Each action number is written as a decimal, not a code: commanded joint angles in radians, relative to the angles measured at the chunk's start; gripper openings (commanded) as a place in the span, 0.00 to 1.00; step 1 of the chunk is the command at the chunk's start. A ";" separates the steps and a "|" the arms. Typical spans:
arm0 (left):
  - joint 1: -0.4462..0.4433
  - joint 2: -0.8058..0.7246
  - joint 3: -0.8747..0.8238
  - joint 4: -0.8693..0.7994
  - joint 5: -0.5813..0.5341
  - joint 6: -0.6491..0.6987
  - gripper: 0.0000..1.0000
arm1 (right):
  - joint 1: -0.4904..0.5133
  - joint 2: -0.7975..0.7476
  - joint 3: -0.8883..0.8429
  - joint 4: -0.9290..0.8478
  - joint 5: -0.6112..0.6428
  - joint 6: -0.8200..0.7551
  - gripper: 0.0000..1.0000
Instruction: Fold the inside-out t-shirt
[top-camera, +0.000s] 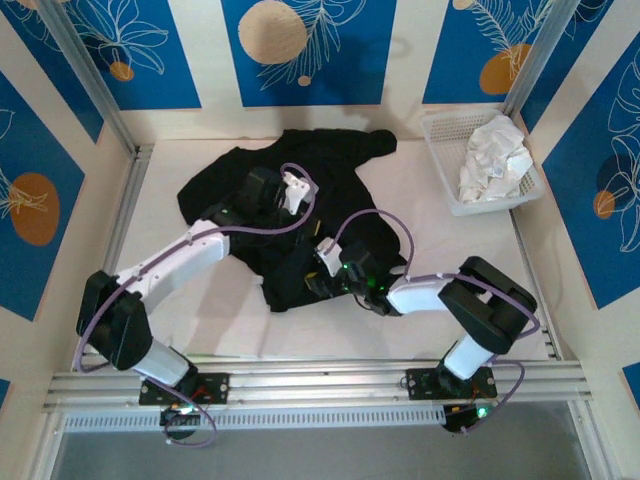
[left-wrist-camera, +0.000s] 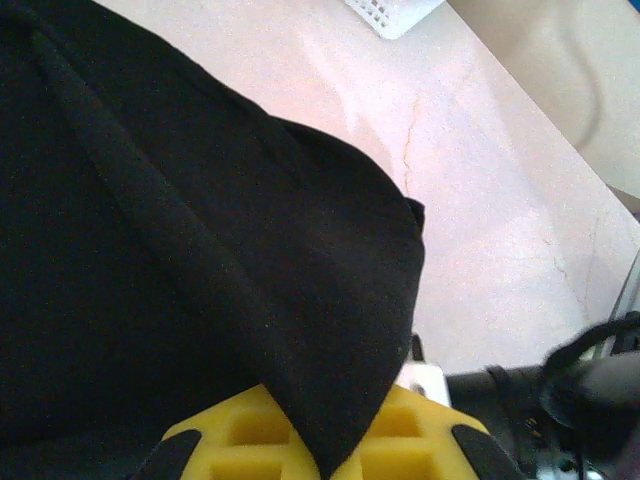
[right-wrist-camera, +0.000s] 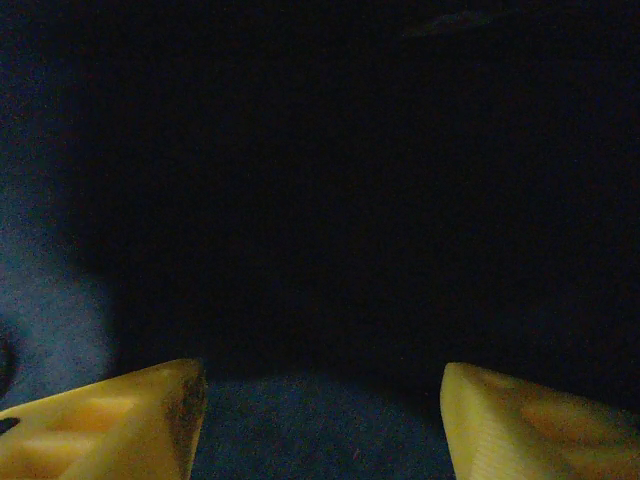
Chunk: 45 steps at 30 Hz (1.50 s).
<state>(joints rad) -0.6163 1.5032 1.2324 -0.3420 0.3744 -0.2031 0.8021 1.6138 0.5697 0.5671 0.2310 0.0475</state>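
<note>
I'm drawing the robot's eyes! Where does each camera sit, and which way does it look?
Top: above and behind the arms, looking down on table, black t-shirt and basket; both arms show.
Left wrist: on the left arm, looking past its jaws, shut on a shirt fold, toward the basket.
Right wrist: on the right arm, close against dark cloth; jaws apart.
All three see the t-shirt.
</note>
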 joint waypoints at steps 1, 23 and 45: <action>0.007 -0.060 0.038 -0.056 0.017 0.010 0.00 | -0.030 0.011 0.031 0.116 0.078 -0.048 0.61; -0.120 -0.117 0.274 -0.005 0.237 -0.059 0.00 | 0.019 0.259 0.316 -0.043 0.403 -0.215 0.67; -0.164 -0.100 0.676 -0.074 0.147 0.121 0.00 | -0.104 0.474 0.802 -0.843 0.170 0.172 0.95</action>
<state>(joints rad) -0.7681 1.4605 1.8641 -0.4435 0.5812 -0.1570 0.7170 2.0663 1.3361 -0.1459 0.4812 0.1627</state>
